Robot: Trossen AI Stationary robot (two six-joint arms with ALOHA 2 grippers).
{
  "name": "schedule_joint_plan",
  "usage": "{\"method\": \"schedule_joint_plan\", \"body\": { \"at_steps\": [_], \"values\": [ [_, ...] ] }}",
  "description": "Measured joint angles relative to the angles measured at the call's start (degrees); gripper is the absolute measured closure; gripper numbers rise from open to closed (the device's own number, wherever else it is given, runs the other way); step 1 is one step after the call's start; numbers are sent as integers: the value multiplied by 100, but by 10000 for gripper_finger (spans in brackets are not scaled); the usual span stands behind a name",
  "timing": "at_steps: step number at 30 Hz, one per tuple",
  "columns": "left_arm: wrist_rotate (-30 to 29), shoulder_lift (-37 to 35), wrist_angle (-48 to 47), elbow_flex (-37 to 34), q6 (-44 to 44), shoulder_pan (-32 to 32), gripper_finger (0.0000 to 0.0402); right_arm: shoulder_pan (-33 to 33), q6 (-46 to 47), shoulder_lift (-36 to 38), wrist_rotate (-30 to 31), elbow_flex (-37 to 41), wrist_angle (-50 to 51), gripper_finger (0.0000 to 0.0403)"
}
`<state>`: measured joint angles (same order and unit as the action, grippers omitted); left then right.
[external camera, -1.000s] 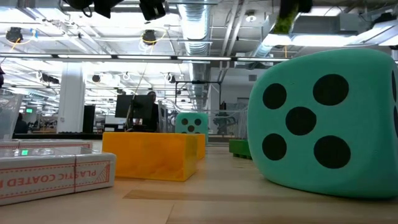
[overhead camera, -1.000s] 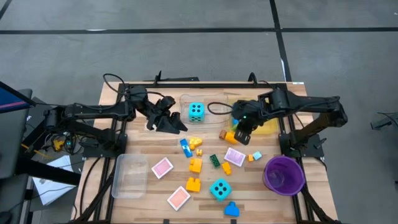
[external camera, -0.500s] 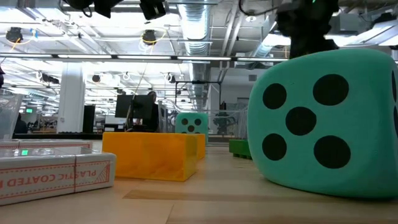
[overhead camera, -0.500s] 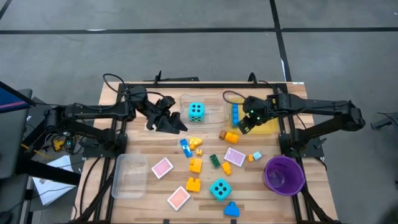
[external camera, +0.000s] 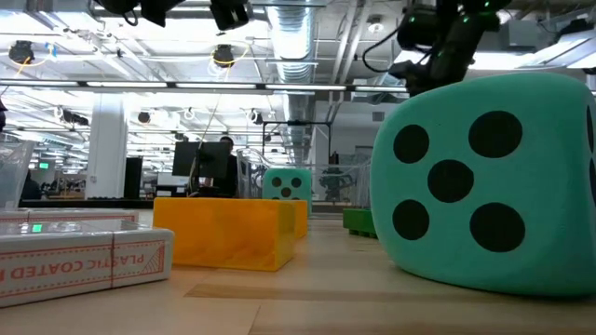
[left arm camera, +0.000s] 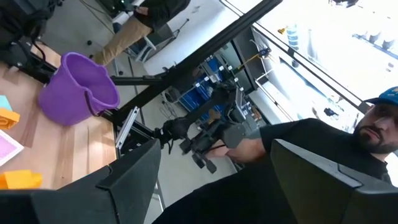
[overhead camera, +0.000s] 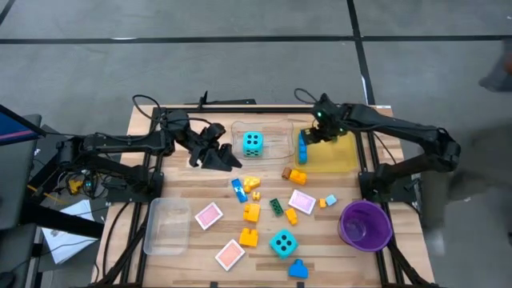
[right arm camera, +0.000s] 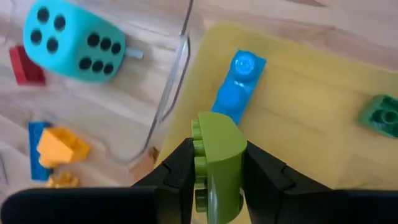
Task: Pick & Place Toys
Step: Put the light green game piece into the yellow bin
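— Where is the light green brick [right arm camera: 217, 163] found?

— It is pinched between the fingers of the right gripper [right arm camera: 214, 177], held above the yellow tray [overhead camera: 332, 156] at the table's far right. A blue brick [right arm camera: 238, 87] and a dark green brick [right arm camera: 381, 115] are seen lying in that tray.

— And what is seen around it?

— A turquoise die [overhead camera: 253, 143] is set in the clear tray [overhead camera: 276, 138] just beside. The left gripper [overhead camera: 210, 152] is held spread and empty near the far left, well apart. A purple bowl [overhead camera: 366, 225] is placed at the near right.
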<state>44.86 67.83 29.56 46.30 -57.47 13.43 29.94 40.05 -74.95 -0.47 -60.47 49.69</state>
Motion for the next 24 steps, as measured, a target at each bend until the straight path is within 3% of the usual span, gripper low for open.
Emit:
{"method": "schedule_joint_plan", "body": {
  "at_steps": [5,14,24],
  "values": [
    [-147,0,4,-1,-2,-58,100,278,-9,-319,-428,0,-353,310],
    [-387,0,2,0,-20,-195,100,449,-195,-947,-445,0,-768,302],
    [-502,0,2,0,-46,-192,100,678,-243,-1056,-550,-2,-1050,302]
  ]
}}
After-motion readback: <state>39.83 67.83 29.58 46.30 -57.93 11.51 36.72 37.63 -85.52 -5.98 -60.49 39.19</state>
